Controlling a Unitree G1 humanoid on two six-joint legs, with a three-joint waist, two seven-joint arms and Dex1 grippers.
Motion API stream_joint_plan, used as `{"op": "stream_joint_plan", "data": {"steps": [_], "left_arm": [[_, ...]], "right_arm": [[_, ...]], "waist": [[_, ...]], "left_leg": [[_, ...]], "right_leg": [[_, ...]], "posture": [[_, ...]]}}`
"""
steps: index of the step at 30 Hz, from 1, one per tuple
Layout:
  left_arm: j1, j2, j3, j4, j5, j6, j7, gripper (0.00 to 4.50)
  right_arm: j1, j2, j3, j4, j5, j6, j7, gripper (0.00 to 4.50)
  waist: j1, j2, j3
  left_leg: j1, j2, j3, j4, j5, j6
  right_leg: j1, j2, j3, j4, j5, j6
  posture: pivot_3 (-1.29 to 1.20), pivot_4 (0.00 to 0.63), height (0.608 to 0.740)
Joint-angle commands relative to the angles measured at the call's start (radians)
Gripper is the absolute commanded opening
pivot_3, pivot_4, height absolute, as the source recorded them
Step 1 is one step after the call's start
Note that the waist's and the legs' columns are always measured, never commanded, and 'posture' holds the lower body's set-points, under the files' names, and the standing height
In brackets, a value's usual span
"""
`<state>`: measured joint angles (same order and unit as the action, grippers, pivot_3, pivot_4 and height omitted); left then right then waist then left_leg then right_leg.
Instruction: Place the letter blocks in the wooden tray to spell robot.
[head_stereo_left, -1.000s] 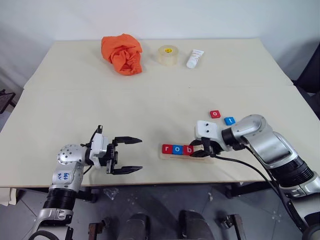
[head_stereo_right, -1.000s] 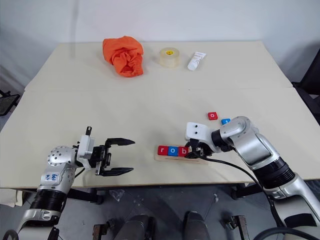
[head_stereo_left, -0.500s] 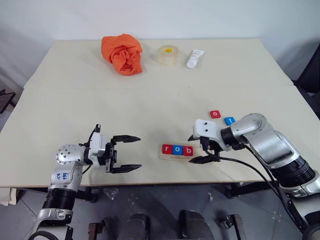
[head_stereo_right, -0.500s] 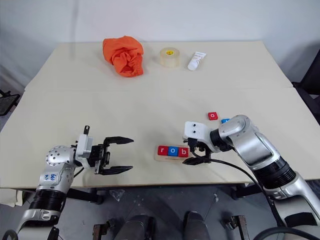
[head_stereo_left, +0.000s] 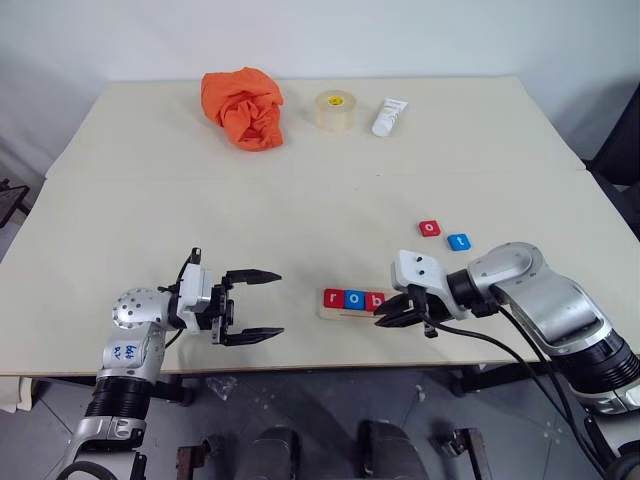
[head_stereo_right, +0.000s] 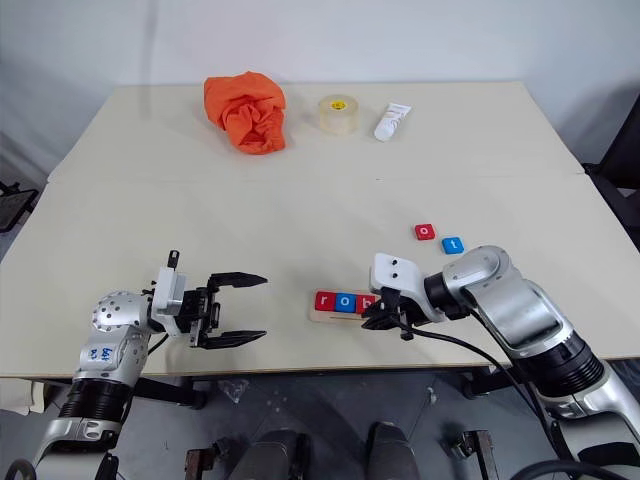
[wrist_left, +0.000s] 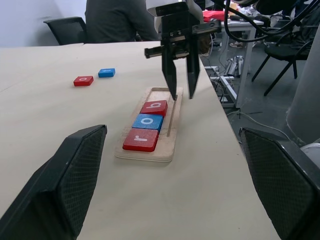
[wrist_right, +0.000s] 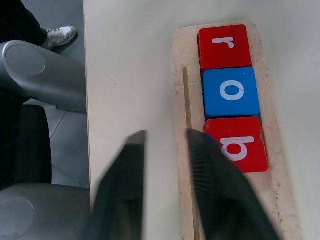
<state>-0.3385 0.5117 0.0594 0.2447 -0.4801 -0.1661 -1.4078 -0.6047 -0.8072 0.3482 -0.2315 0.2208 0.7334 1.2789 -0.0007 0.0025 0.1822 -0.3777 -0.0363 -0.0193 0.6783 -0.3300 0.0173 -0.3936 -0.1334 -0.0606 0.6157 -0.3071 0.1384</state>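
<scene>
The wooden tray (head_stereo_left: 352, 305) lies near the table's front edge with its long axis running left to right across your view, and its three seated tiles read r (head_stereo_left: 334, 297), o (head_stereo_left: 355, 298), b (wrist_right: 235, 144) from your left. Your right gripper (head_stereo_left: 392, 315) hangs over the tray's right end, angled down and pointing left, its two black fingers drawn close together with only a narrow slit between them and nothing held. From the left wrist view the tips stand just beside the b, though you cannot be sure whether they touch the wood. Your left gripper (head_stereo_left: 262, 304) sits well apart on the left, level and pointing right toward the tray, its jaws spread wide and empty. Count five letter blocks: three in the tray (red, blue, red), plus a red o (head_stereo_left: 430, 228) and a blue t (head_stereo_left: 459, 241) lying loose on the table (head_stereo_left: 300, 220) behind the right arm. At the far edge rest one orange cloth (head_stereo_left: 243, 107), one tape roll (head_stereo_left: 335, 110) and one white tube (head_stereo_left: 390, 116).
</scene>
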Motion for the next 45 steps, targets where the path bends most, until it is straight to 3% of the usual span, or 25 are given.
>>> {"op": "stream_joint_plan", "data": {"steps": [1, 20, 31, 34, 45], "left_arm": [[0.008, 0.007, 0.017, -0.034, -0.012, -0.009, 0.009, 4.50], [-0.009, -0.009, 0.007, -0.011, -0.006, -0.022, 0.018, 4.50], [-0.008, -0.007, 0.009, -0.010, -0.009, -0.026, 0.014, 4.50], [-0.008, -0.004, 0.011, -0.004, -0.009, -0.027, 0.011, 4.50], [-0.007, 0.001, 0.014, 0.008, -0.011, -0.029, -0.003, 4.50]], "right_arm": [[-0.019, 0.012, 0.002, 0.027, -0.008, -0.037, -0.008, 0.03], [-0.012, 0.037, 0.013, 0.095, -0.056, -0.101, -0.048, 0.03], [0.007, -0.012, -0.093, -0.060, 0.099, -0.035, 0.017, 0.03], [0.042, -0.054, -0.173, -0.054, 0.162, -0.035, 0.047, 0.59], [0.141, -0.126, -0.402, 0.219, 0.128, -0.208, -0.049, 4.20]], "waist": [[0.000, 0.000, 0.000], [0.000, 0.000, 0.000], [0.001, 0.000, 0.000], [0.006, 0.000, 0.000], [0.004, 0.000, 0.000]], "left_leg": [[0.000, 0.000, 0.000, 0.000, 0.000, 0.000], [0.000, 0.000, 0.000, 0.000, 0.000, 0.000], [0.000, 0.000, 0.000, -0.001, 0.000, 0.000], [-0.001, 0.000, -0.001, -0.001, 0.000, 0.000], [-0.001, 0.000, 0.001, -0.001, -0.001, 0.001]], "right_leg": [[0.000, 0.000, 0.000, 0.000, 0.000, 0.000], [0.000, 0.000, 0.000, -0.001, 0.000, 0.000], [0.000, 0.001, -0.001, -0.002, 0.000, 0.000], [0.001, 0.000, -0.001, -0.003, 0.000, 0.000], [0.001, 0.000, -0.001, -0.004, 0.000, 0.001]], "posture": [[0.00, 0.150, 0.740], [0.00, 0.150, 0.740], [0.00, 0.150, 0.740], [0.00, 0.150, 0.740], [0.00, 0.150, 0.740]]}}
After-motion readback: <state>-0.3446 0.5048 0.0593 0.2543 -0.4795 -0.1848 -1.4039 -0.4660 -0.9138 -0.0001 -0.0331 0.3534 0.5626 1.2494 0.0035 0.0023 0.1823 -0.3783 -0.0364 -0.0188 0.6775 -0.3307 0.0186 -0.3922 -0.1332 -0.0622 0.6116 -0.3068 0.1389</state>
